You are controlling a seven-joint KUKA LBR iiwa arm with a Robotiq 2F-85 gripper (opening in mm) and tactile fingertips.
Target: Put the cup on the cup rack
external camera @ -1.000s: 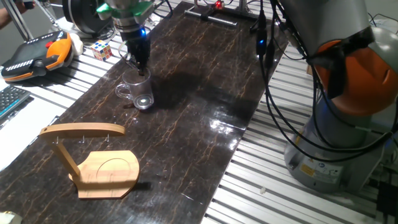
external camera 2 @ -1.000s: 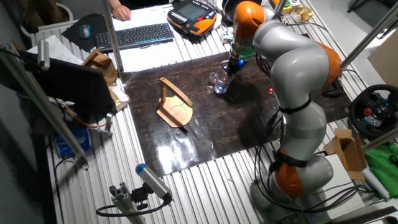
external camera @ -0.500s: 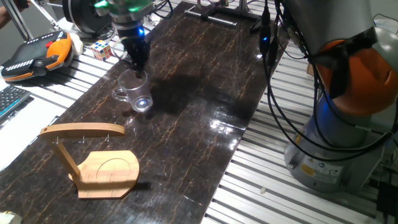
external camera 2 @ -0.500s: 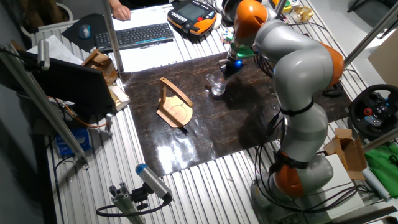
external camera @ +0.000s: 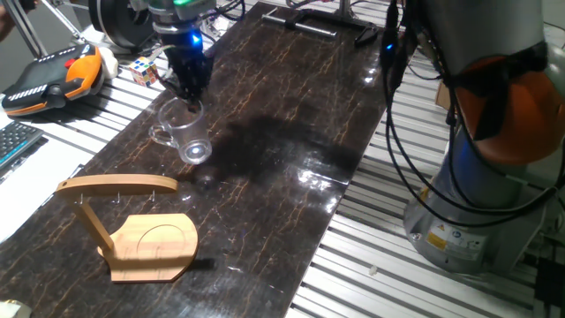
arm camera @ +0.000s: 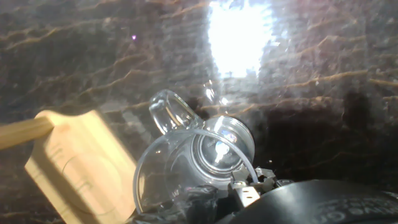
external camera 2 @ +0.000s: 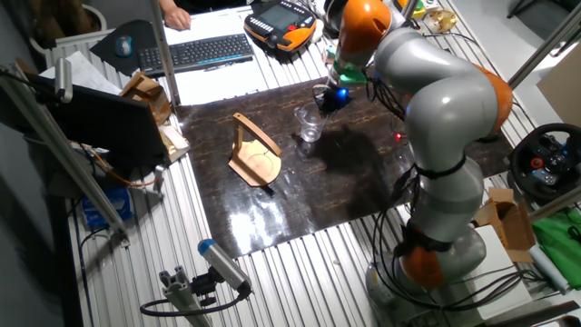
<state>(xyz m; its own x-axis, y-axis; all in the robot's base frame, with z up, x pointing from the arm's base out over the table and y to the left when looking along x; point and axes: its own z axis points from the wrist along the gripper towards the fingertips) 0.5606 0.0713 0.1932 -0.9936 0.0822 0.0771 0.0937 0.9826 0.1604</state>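
- Lower left of one fixed view, nearest the camera: the cup rack point(external camera: 132, 228) stands on the dark marble-patterned mat point(external camera: 291, 115), octagonal base flat, curved top bar above it with small hooks hanging.
- Just beyond it, left of centre: the cup point(external camera: 183, 132), clear glass, hangs tilted above the mat, handle toward the frame's left.
- The gripper point(external camera: 190, 88) comes down from above onto the cup's rim and is clamped on it.
- Hand view: the cup point(arm camera: 199, 155) fills the lower centre, its handle pointing up-left; the rack's base point(arm camera: 74, 162) lies at lower left.
- Far upper left: a Rubik's cube point(external camera: 146, 70) and an orange-and-black pendant point(external camera: 53, 75) lie beside the mat.
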